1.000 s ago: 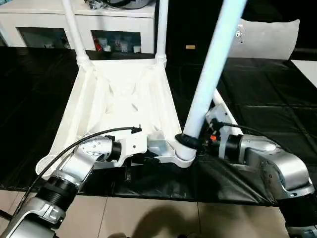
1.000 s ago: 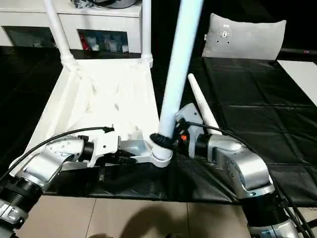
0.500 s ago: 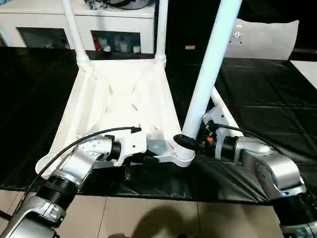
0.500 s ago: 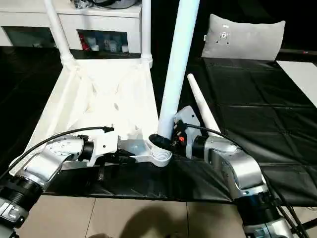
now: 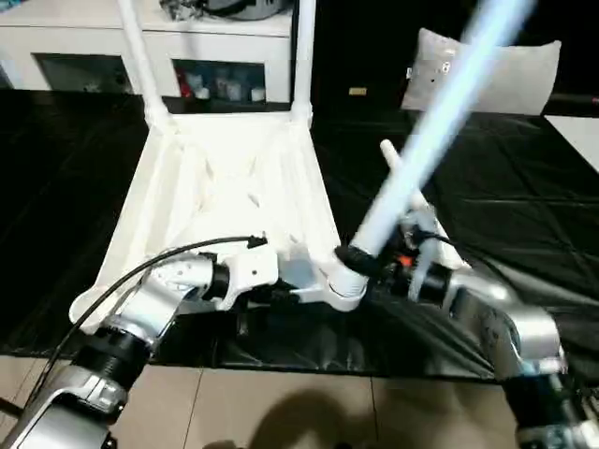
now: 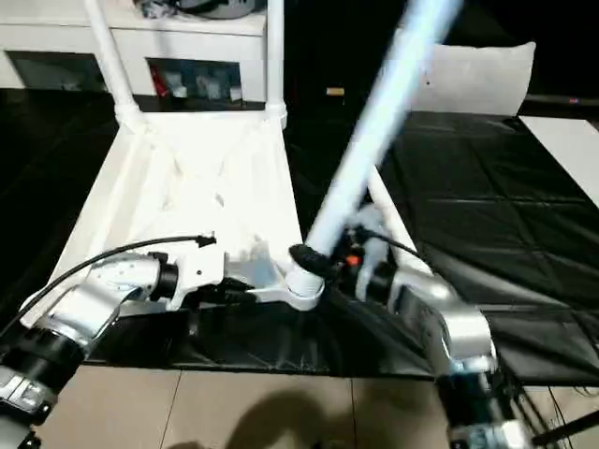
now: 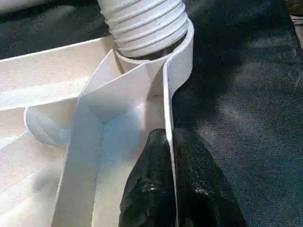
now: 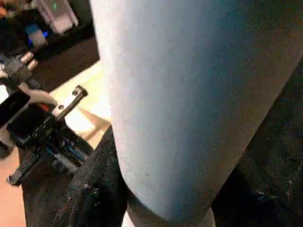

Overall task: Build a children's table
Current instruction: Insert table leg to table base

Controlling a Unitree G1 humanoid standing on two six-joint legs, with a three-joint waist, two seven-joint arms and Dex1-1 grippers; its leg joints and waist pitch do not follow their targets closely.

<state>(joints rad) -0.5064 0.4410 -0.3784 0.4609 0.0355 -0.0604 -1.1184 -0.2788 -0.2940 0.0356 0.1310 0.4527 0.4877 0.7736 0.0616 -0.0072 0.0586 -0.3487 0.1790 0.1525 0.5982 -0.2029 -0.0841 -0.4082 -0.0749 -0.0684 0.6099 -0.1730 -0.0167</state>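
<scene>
Our left gripper [image 7: 171,189] pinches the tabletop [image 5: 225,187] rim beside its corner socket [image 5: 343,285]; our right gripper [image 5: 367,262] clamps the tilted leg [image 5: 426,140] there.

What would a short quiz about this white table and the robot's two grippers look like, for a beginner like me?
1. True or false: the left gripper is pinched on a thin wall of the upturned tabletop.
2. How many legs stand upright at the far corners? A) none B) two C) four
3. Fill in: the right gripper holds a leg at the near corner socket, and that leg is ____ (upright or tilted).

Key: 1 true. 2 B: far legs and. 3 tilted.
</scene>
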